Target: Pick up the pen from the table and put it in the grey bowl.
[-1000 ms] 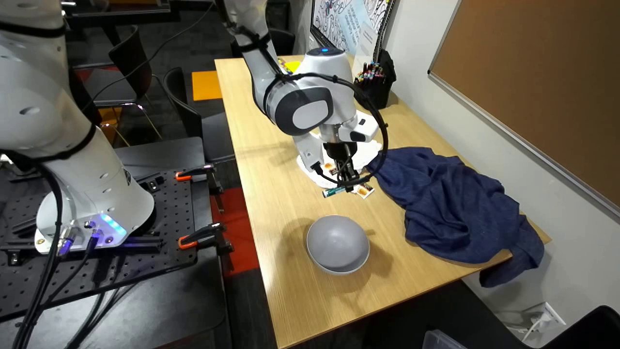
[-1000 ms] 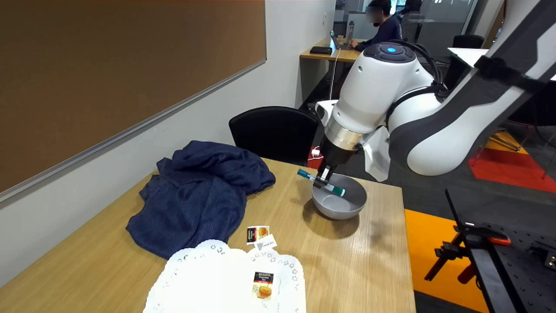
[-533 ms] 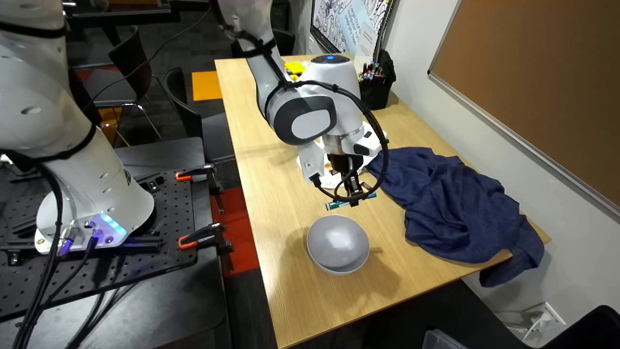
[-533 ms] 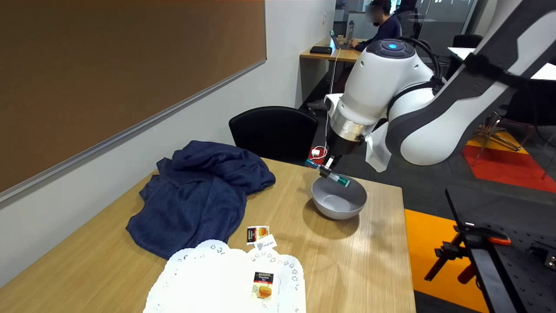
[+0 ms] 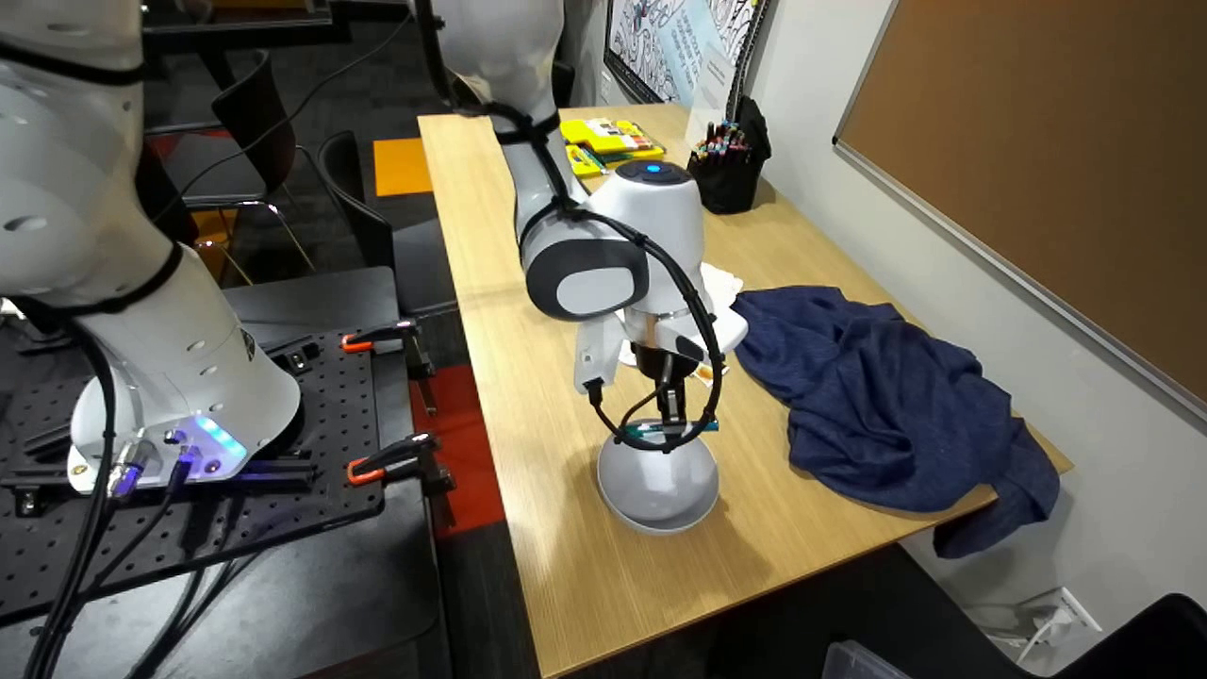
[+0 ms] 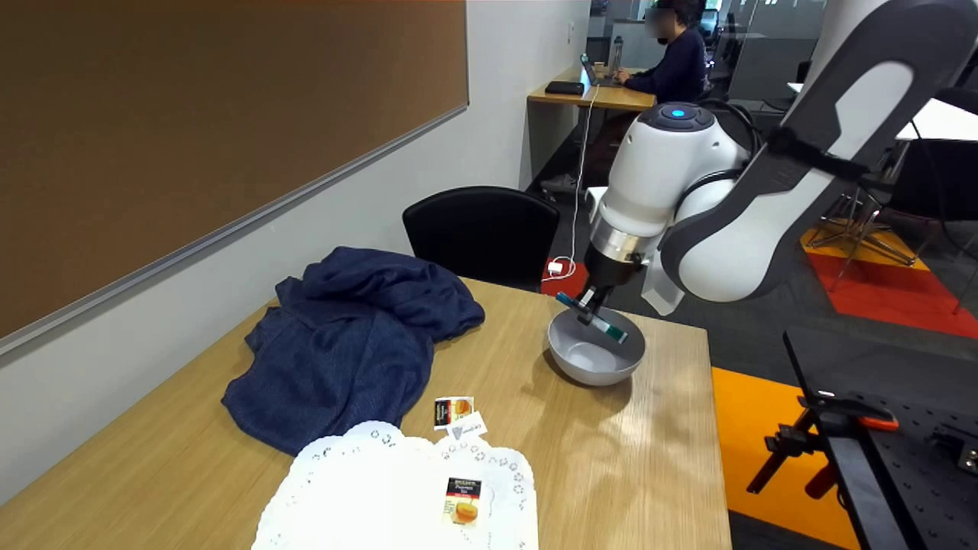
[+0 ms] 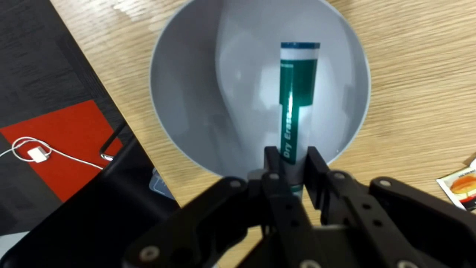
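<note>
Pen (image 7: pixel 299 82) check: it's a tube-shaped plastic dry-erase marker, mostly green and white, and in the wrist view the black two-finger end effector (image 7: pixel 292 158) is clamped on it from both sides. The printed end sticks out over the round, smooth grey bowl (image 7: pixel 182 89), which sits upright on the light wood-grain surface (image 7: pixel 416 111).

In an exterior view with a black holder (image 5: pixel 728 189) stuffed with multicoloured markers (image 5: pixel 724 143) further back, the pen crosses the bowl's far rim, partly hidden behind the end effector. Can't tell if pen and rim touch, tbh.

In an exterior view with a white scalloped lacy mat (image 6: pixel 397 504) up close, the pen's tilted, green end lower, blue end higher. Crumpled navy fabric (image 6: pixel 351 344) lies apart from the bowl, and a small black-and-cream packet (image 6: pixel 463 500) sits on the mat.
</note>
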